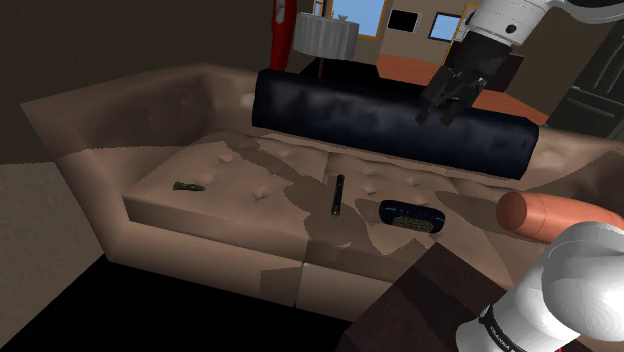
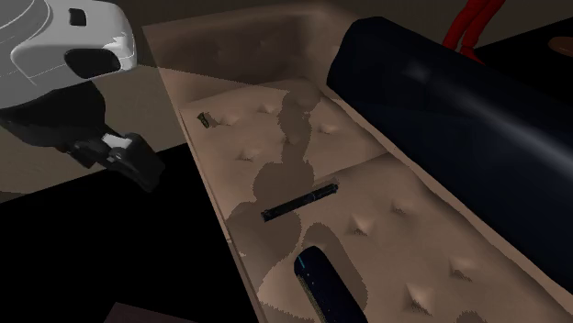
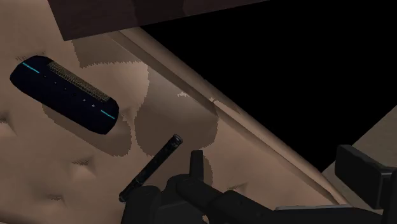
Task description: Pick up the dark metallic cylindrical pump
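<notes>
The pump (image 1: 338,194) is a thin dark cylinder lying flat on the tan tufted sofa seat (image 1: 230,190), near its middle. In the second exterior view the pump (image 2: 299,201) lies across the seat near the front edge. My black gripper (image 1: 440,112) hangs well above the seat, up and to the shoulder view's right of the pump, in front of the dark bolster. In the wrist view the pump (image 3: 151,167) lies just beyond one fingertip (image 3: 196,160). The gripper (image 3: 278,164) is open, with nothing between its fingers. From the side, the gripper (image 2: 142,165) hovers out past the sofa's front edge.
A dark blue speaker-like bar (image 1: 412,215) lies on the seat close to the pump. A small dark object (image 1: 187,186) sits far along the seat. A long dark bolster (image 1: 390,120) runs along the backrest. An orange roll (image 1: 555,215) lies by the stand. Black area lies beyond the sofa front.
</notes>
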`<state>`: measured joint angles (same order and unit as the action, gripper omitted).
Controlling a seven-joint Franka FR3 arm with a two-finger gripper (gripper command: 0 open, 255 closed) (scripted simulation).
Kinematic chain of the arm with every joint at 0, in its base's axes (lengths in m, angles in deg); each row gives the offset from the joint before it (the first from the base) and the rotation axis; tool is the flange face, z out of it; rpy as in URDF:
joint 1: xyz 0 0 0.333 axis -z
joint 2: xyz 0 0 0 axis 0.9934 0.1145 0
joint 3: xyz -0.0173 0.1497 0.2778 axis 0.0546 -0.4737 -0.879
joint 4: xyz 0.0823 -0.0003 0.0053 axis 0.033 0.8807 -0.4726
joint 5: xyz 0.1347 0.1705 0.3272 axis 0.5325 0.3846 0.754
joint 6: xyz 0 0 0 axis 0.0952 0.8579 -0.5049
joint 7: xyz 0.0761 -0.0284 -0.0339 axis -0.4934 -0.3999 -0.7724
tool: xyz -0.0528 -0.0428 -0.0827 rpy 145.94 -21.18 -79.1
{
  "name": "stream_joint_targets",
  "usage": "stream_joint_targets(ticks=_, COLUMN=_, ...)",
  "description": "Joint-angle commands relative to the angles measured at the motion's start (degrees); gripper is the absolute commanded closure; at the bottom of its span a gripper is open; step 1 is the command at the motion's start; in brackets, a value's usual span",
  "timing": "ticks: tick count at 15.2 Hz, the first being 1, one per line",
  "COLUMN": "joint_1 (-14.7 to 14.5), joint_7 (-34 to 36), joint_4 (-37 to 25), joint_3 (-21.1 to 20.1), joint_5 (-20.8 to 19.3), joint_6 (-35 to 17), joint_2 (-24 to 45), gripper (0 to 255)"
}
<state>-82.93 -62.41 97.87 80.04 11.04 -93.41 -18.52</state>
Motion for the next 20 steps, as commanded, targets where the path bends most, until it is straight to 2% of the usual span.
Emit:
stream_joint_targets(ticks=1, joint_1=0.0, joint_7=0.0, joint_4=0.0, joint_3=0.0, joint_5=0.0, joint_6=0.0, joint_2=0.0, gripper=0)
stream_joint_targets(ticks=10, joint_1=3.24, joint_7=4.68, joint_4=2.52, joint_3=-1.16, joint_5=-0.2, joint_6=-15.03, joint_2=14.23, gripper=0)
stream_joint_targets(ticks=20, joint_1=6.51, joint_7=10.37, joint_4=-0.91, joint_3=-1.42, joint_5=-1.35, joint_6=-29.03, joint_2=33.67, gripper=0)
